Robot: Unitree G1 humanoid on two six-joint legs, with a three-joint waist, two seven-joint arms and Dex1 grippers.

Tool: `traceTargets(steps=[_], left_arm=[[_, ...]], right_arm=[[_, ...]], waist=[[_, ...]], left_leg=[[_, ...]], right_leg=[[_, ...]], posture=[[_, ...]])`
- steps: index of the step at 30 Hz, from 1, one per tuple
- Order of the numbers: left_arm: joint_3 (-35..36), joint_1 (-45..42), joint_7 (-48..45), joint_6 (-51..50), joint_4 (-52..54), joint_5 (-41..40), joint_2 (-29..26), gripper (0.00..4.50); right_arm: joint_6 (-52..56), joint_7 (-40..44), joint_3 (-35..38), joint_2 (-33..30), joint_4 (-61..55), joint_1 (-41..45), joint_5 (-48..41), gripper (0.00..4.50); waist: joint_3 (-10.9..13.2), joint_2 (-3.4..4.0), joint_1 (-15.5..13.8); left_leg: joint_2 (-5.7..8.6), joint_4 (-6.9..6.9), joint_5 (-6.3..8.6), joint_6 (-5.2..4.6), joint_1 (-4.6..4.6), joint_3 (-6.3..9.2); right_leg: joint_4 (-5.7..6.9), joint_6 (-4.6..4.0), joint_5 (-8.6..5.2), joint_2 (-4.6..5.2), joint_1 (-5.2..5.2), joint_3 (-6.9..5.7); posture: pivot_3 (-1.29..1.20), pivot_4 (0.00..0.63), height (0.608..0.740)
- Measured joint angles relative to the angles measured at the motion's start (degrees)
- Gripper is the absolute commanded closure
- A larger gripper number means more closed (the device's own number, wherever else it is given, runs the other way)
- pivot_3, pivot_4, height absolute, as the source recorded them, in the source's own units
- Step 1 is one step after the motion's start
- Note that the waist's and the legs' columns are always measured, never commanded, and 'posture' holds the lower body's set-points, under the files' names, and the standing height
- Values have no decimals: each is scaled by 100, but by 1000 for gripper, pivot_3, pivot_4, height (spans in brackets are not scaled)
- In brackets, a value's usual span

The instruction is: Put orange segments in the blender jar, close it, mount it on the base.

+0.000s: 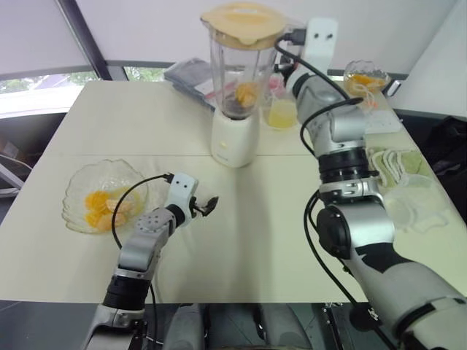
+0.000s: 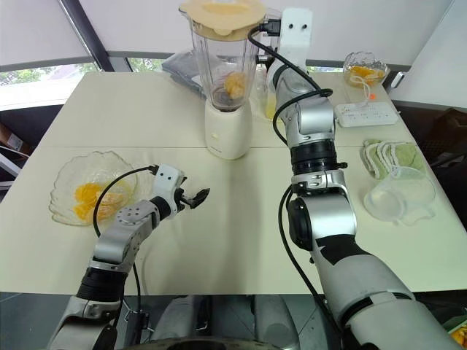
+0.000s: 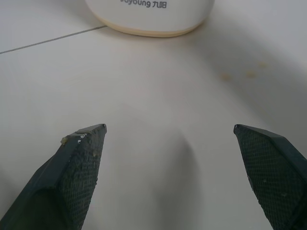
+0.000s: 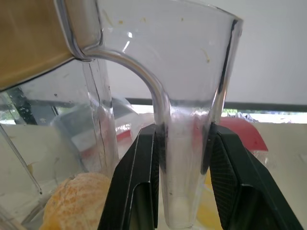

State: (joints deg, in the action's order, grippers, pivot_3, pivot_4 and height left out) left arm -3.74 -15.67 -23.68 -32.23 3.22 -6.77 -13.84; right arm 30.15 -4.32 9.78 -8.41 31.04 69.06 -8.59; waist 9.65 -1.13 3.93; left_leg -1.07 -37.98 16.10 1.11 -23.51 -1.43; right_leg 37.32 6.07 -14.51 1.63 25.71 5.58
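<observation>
Two grippers, each in a different state.

Right gripper (image 4: 182,129): fingers pressed on either side of the clear handle (image 4: 189,86) of the blender jar (image 1: 235,65), clamped tight on it.

Left gripper (image 3: 168,128): jaws wide apart with nothing between them. It is low over the bare table (image 1: 277,233), tips pointing toward the white base (image 1: 235,138) but well short of it.

One jar, upright on the one base, toward the far middle of the table. One tan lid (image 1: 244,22) sits on the jar's mouth. Orange segments (image 1: 246,93) lie low inside the jar; I cannot count them through the wall.

Two glass bowls:
- The near bowl (image 1: 76,182) is on the left, beside the left arm, and holds several loose orange pieces (image 1: 102,208).
- The far bowl (image 1: 365,73) is at the far right of the table and also holds orange.

One cup of yellow liquid (image 1: 281,113) stands just behind the base on its right. One white power strip (image 2: 365,114) and one clear plastic container (image 2: 401,195) lie on the right side.
</observation>
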Motion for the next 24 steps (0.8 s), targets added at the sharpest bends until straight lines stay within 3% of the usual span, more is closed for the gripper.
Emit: traceTargets(steps=[14, 24], left_arm=[[0, -19, -15, 0, -1, 0, -51, 46], [-10, 17, -1, 0, -1, 0, -40, 46]], right_arm=[[-31, -75, -3, 50, -1, -114, -45, 3551], [-107, 333, -227, -56, -108, -281, 101, 3551]], waist=[[0, -1, 3], [-3, -1, 12]], left_leg=[[3, 0, -1, 2, 1, 3], [5, -3, -2, 2, 20, 9]], right_leg=[[0, 2, 1, 0, -3, -2], [1, 3, 2, -2, -27, -5]], posture=[[0, 150, 740], [0, 150, 740]])
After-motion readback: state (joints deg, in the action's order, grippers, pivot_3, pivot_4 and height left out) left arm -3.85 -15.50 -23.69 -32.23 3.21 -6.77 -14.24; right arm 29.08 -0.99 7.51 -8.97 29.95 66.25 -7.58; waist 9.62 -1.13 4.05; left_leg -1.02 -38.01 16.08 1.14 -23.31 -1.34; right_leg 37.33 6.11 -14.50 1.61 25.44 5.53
